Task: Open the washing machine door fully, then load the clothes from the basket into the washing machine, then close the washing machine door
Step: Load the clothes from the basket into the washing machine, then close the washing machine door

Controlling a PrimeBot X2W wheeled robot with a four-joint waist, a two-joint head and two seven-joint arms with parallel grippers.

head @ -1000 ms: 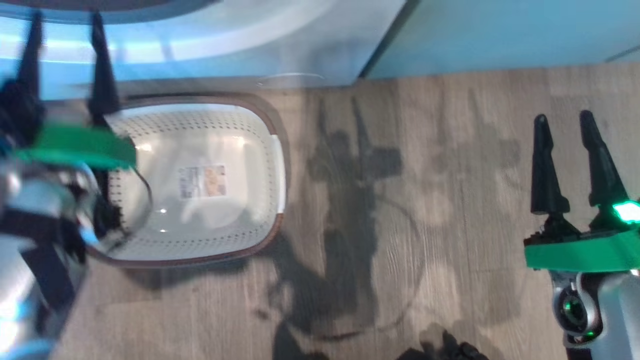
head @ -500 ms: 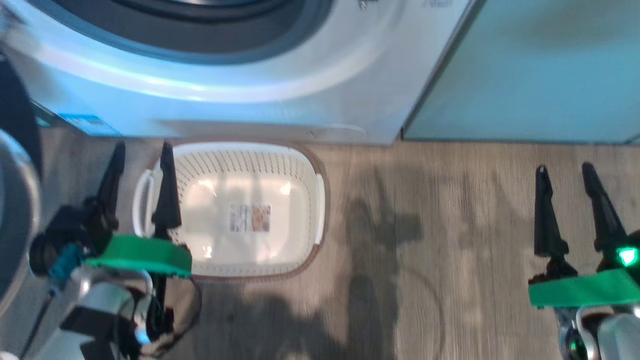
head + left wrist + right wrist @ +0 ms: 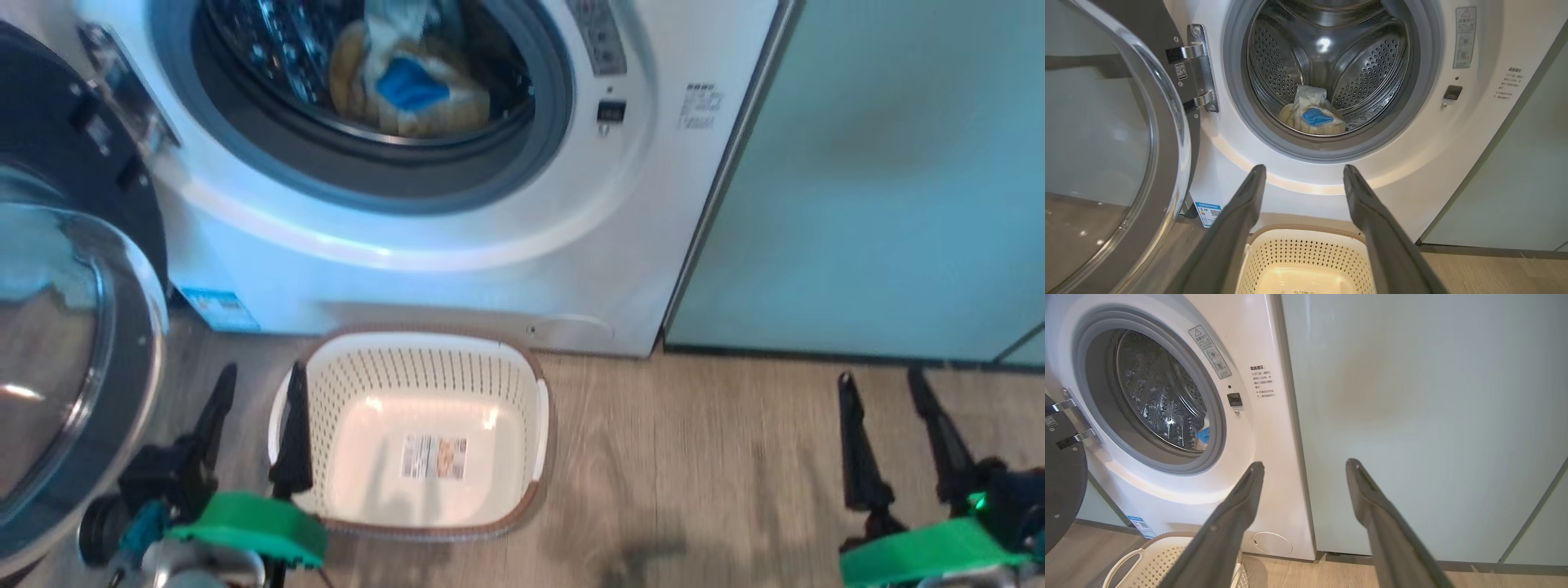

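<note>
Nearest me, my left gripper (image 3: 263, 369) hangs with its fingers spread wide and nothing between them, just beside the left end of the basket (image 3: 424, 380). My right gripper (image 3: 880, 376) is just as wide and just as empty, well apart over bare floor (image 3: 694, 474). The basket sits on the floor against the foot of the washing machine (image 3: 457, 278), holding nothing but its label. The washing machine door (image 3: 73, 310) stands swung out at my left, close to the left gripper. Further in, the clothes (image 3: 1310, 116) lie low in the drum (image 3: 1363, 69).

I judge loading done and only the closing left. The door should be rigid and fairly heavy, swinging on its hinge (image 3: 1196, 69). Its glossy rim looks slippery, so I would push on the free edge far from the hinge, not pinch it, and keep off the glass.

A second ago the head camera looked lower, at floor and basket. It has tilted up, bringing the drum into view. The basket was empty then too.
</note>
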